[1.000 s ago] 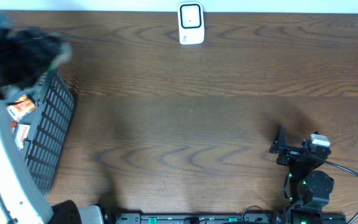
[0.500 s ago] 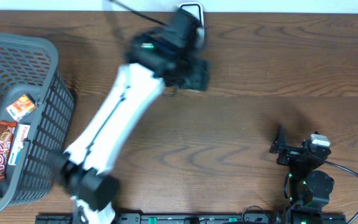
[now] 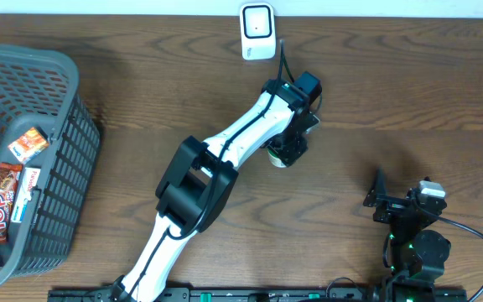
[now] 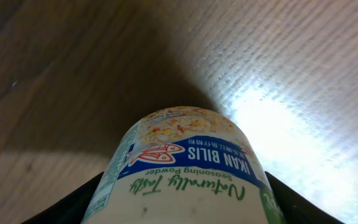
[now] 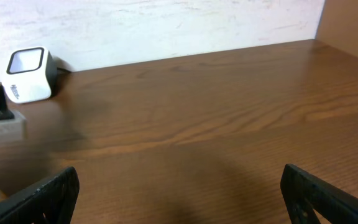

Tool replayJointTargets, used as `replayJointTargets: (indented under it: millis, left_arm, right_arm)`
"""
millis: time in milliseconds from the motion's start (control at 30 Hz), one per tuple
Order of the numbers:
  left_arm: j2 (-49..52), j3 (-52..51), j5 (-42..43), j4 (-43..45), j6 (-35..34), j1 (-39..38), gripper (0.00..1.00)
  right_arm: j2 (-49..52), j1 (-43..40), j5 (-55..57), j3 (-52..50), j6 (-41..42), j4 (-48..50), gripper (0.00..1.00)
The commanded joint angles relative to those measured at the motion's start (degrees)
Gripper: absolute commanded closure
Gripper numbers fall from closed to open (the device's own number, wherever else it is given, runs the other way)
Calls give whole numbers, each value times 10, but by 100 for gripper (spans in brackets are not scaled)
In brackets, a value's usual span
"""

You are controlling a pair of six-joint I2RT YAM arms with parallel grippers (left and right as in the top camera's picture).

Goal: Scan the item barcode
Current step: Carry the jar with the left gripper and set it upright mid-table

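Your left gripper (image 3: 290, 144) clasped the Ikan Bilis seasoning powder jar (image 4: 182, 162), jaws partly spread, near the white barcode scanner (image 3: 257, 32), while your right gripper (image 3: 379, 198) gaped empty; you seemed to be setting the jar down on the table.

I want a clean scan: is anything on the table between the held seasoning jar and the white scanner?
Nothing visible. The left gripper holds the seasoning jar, and only bare table lies between it and the scanner.
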Motion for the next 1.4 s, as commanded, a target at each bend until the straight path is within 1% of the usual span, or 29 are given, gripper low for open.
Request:
replayJointTargets:
  millis: [0, 33, 133, 167, 267, 367, 400, 467, 533, 567, 633, 667, 700, 800, 833, 867, 900, 967, 1033, 1067, 1133, 1300, 1367]
  left_arm:
    - [-4, 4, -24, 14, 69, 3, 28]
    - [-4, 4, -25, 14, 71, 3, 24]
    - [-7, 6, -38, 5, 71, 3, 18]
    - [-12, 11, -50, -6, 71, 3, 12]
    - [-51, 24, -73, -24, 71, 3, 8]
    - [-138, 32, -82, -30, 71, 3, 6]
    - [-183, 37, -82, -30, 73, 3, 4]
    - [-264, 46, -94, -28, 73, 9, 3]
    - [-356, 49, -117, -19, 56, 29, 3]
    - [-384, 49, -121, -17, 52, 40, 3]
    - [-468, 49, -123, -12, 35, 99, 3]
    - [-506, 49, -123, -11, 13, 150, 3]
    - [-525, 49, -123, -10, -10, 186, 3]
    - [-581, 49, -125, -18, -176, 408, 3]
    - [-587, 48, -125, -32, -240, 503, 3]
    - [-586, 48, -125, -45, -278, 560, 3]
    - [-580, 41, -124, -66, -330, 639, 3]
    - [-553, 2, -121, -84, -383, 742, 3]
    - [-532, -23, -121, -84, -392, 765, 3]
    - [-499, -51, -121, -78, -400, 783, 3]
    - [-465, -72, -121, -66, -394, 788, 3]
    - [-340, -83, -121, -58, -323, 788, 3]
    - [-298, -83, -123, -56, -310, 788, 3]
  right_arm:
    - [-2, 3, 0, -1, 7, -2, 1]
    - [-2, 3, -1, -1, 7, -2, 1]
    - [-2, 3, 0, -1, 7, -2, 1]
    - [-2, 3, 0, -1, 7, -2, 1]
    - [-2, 3, -1, -1, 7, -2, 1]
    - [-2, 3, 0, -1, 7, -2, 1]
    - [-2, 3, -1, -1, 7, -2, 1]
    - [-2, 3, 0, -1, 7, -2, 1]
    - [-2, 3, -1, -1, 7, -2, 1]
    - [-2, 3, -1, -1, 7, -2, 1]
    - [-2, 3, -1, -1, 7, -2, 1]
    - [-2, 3, -1, -1, 7, -2, 1]
    - [-2, 3, 0, -1, 7, -2, 1]
    - [-2, 3, -1, -1, 7, -2, 1]
    - [-2, 3, 0, -1, 7, -2, 1]
    - [-2, 3, 0, -1, 7, -2, 1]
    - [-2, 3, -1, -1, 7, -2, 1]
    - [-2, 3, -1, -1, 7, -2, 1]
    - [-2, 3, -1, -1, 7, -2, 1]
    - [-2, 3, -1, -1, 7, -2, 1]
    - [-2, 3, -1, -1, 7, -2, 1]
    - [-2, 3, -1, -1, 7, -2, 1]
    - [-2, 3, 0, -1, 7, -2, 1]
